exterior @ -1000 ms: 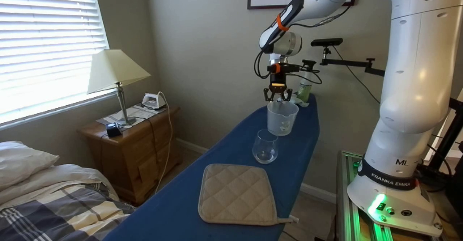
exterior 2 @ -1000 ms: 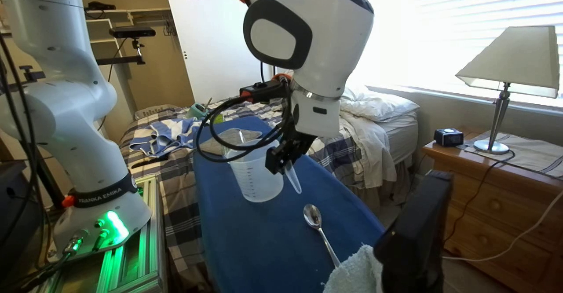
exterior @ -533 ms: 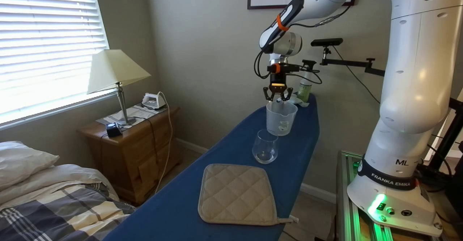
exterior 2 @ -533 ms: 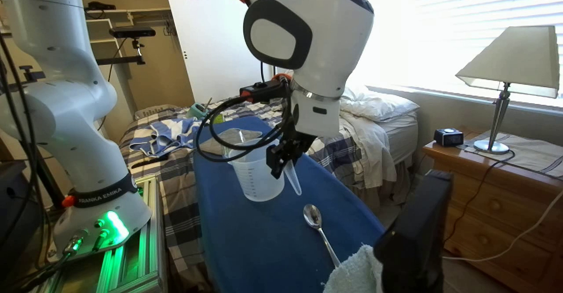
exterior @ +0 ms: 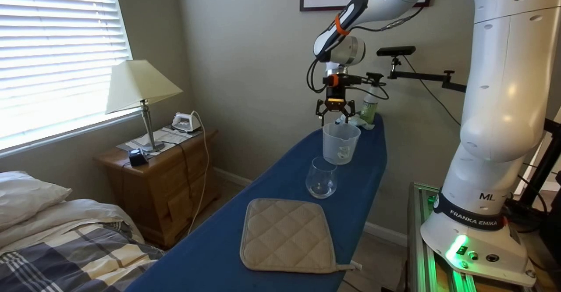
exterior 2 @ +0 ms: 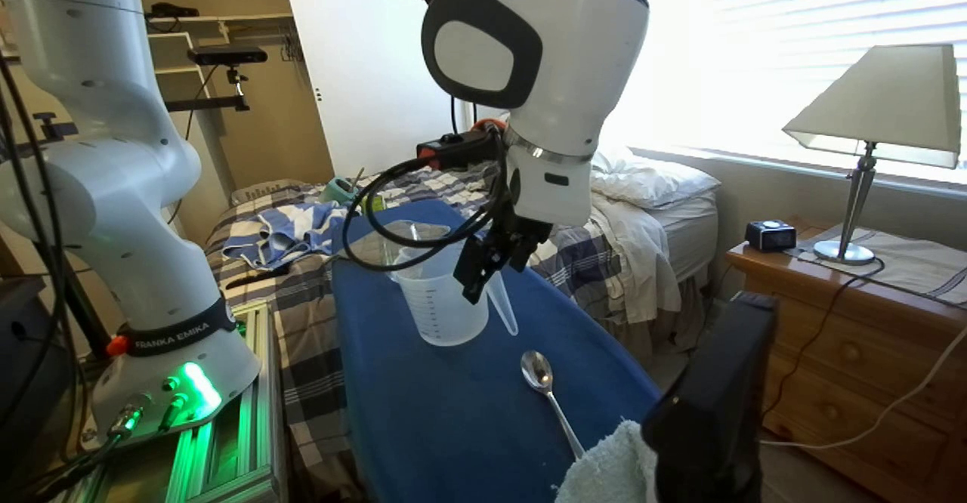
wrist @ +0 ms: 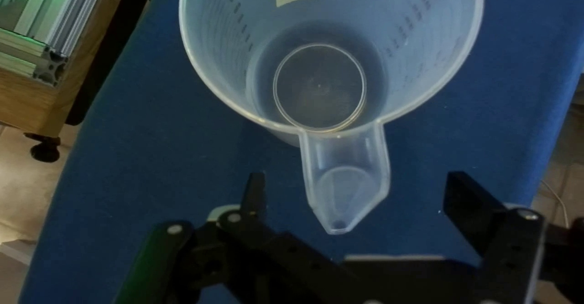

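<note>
Fingers (wrist: 470,210) stand wide apart at the bottom of the wrist view; the handle (wrist: 349,180) of a translucent measuring jug (wrist: 329,62) shows between them, touching neither. The jug stands upright on the blue ironing board (wrist: 159,158), filling the upper middle of that frame. In an exterior view, a spoon (exterior 2: 550,396) lies below and right of the jug. In an exterior view, a stemless glass (exterior: 321,182) stands near the jug, right of centre, with a quilted pad (exterior: 287,235) at lower middle. Farther off, at left, a lamp (exterior: 142,86) stands on a wooden nightstand (exterior: 149,195).
</note>
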You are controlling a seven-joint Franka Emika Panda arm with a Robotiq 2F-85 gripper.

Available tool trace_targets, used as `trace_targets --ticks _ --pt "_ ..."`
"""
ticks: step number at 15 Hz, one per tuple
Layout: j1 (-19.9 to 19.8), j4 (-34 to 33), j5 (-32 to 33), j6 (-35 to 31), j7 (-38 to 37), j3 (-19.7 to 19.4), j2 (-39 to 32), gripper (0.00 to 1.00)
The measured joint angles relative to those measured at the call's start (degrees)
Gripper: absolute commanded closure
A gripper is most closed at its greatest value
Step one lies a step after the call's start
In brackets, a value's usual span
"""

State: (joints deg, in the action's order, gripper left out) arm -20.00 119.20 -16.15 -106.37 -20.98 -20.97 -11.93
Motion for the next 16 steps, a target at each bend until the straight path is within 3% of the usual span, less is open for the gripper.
trace_targets --ticks 1,3,4,8,10,12,16 --pt "0.0 -0.4 -0.1 0.2 0.0 0.0 0.0 0.27" --pt "0.0 -1.1 -0.1 0.8 0.0 0.0 0.0 0.4" --pt "0.0 -1.3 -0.1 1.0 0.0 0.0 0.0 0.37" --pt "0.0 -1.4 -0.1 1.3 0.0 0.0 -0.3 0.11" --pt "0.0 -1.4 -0.1 1.4 0.0 0.0 -0.7 0.13" --pt "0.0 -1.4 -0.1 1.4 0.0 0.0 -1.0 0.36" --pt "0.0 -1.4 -0.1 1.5 0.0 0.0 -1.2 0.66"
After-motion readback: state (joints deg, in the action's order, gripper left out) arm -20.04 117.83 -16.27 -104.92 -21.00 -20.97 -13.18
